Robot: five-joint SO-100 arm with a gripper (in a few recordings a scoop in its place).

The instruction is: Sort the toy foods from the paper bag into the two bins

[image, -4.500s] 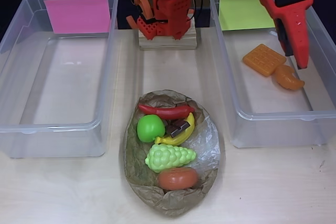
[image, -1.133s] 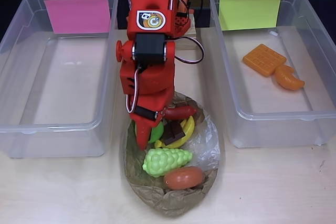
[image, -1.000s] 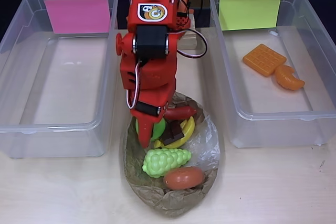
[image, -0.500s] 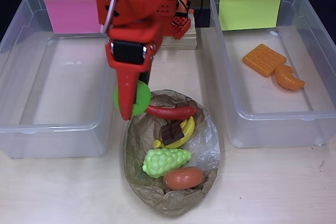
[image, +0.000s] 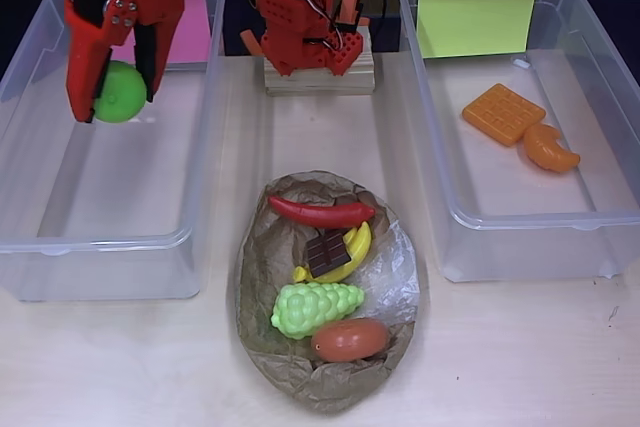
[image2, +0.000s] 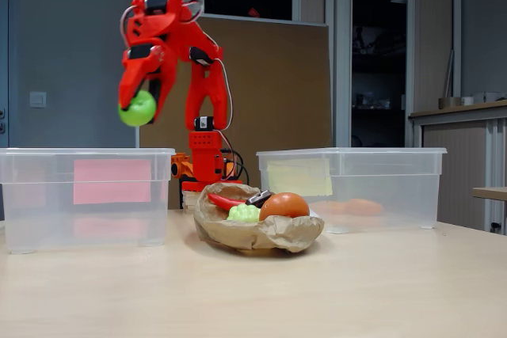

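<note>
Gripper (image: 112,97) fingers are closed on the apple (image: 120,93), held between them above the pink-label bin (image: 40,237). Apple judged light, rigid, smooth and round; liable to slip, so grip across its widest part.
</note>
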